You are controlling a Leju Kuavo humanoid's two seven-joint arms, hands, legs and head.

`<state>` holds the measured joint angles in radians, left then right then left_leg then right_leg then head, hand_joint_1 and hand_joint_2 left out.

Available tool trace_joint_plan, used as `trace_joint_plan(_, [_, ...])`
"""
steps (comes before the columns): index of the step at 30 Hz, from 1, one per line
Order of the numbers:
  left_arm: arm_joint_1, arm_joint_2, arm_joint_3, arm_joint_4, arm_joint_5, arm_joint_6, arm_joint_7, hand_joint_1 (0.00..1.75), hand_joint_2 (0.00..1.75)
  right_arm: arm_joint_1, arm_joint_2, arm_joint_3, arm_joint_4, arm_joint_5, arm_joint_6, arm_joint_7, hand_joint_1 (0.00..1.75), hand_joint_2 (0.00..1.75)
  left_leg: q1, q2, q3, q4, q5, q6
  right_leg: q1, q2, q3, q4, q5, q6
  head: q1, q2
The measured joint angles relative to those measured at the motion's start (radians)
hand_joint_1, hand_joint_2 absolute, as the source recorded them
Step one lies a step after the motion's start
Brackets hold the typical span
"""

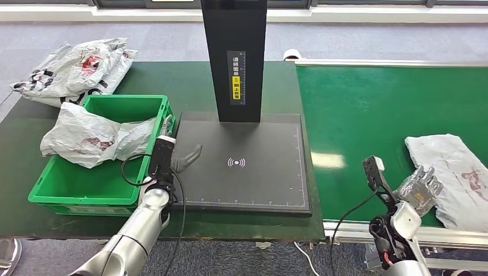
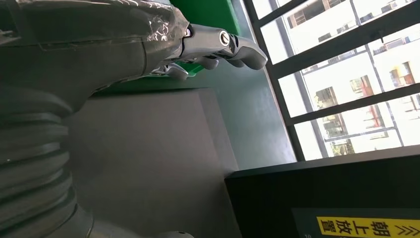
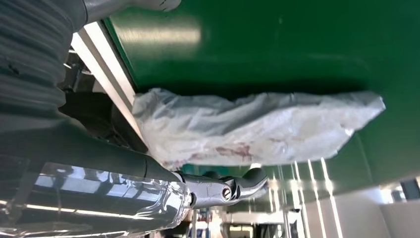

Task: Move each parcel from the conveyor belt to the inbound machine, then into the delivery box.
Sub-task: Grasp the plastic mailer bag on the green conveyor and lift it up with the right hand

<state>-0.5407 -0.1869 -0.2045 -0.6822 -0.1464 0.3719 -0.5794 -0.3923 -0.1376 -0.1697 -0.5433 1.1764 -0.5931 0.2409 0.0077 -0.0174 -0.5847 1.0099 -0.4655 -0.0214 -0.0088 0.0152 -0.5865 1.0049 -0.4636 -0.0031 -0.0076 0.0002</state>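
A grey plastic parcel (image 1: 454,175) with red print lies on the green conveyor belt (image 1: 368,115) at its near right. My right hand (image 1: 421,187) hovers just left of it, fingers apart and empty; the right wrist view has the parcel (image 3: 247,126) just beyond the fingertips (image 3: 247,182). Another parcel (image 1: 92,138) lies in the green delivery box (image 1: 69,184). My left hand (image 1: 183,158) is open over the left edge of the black inbound machine plate (image 1: 247,167), holding nothing. In the left wrist view its fingers (image 2: 223,47) reach toward the box (image 2: 203,12).
The machine's black post (image 1: 235,57) rises behind the plate. Several more bagged parcels (image 1: 75,69) are piled on the dark table at the back left. The belt's metal rail (image 1: 437,233) runs along the near edge under my right arm.
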Motion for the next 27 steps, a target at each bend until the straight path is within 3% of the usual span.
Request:
trace_joint_plan(7, [0.001, 0.0, 0.0, 0.028, 0.006, -0.023, 0.022, 0.0, 1.75, -0.009, -0.014, -0.022, 0.024, -0.006, 0.044, -0.001, 0.0, 1.75, 0.0, 0.0, 0.0, 0.0, 0.0, 0.0, 0.0, 0.0, 0.0, 0.0, 0.0, 0.0, 0.0, 0.0])
trace_joint_plan(16, [0.001, -0.021, -0.014, 0.091, 0.034, -0.194, 0.117, 0.0, 1.75, -0.028, -0.028, -0.03, 0.058, 0.029, 0.065, 0.034, 0.0, 1.75, 0.0, 0.0, 0.0, 0.0, 0.0, 0.0, 0.0, 0.0, 0.0, 0.0, 0.0, 0.0, 0.0, 0.0])
trace_joint_plan(27, [-0.001, -0.031, -0.018, 0.127, 0.041, -0.202, 0.119, 0.0, 1.75, -0.039, -0.029, -0.039, 0.082, 0.05, 0.067, 0.045, 0.0, 1.75, 0.0, 0.0, 0.0, 0.0, 0.0, 0.0, 0.0, 0.0, 0.0, 0.0, 0.0, 0.0, 0.0, 0.0])
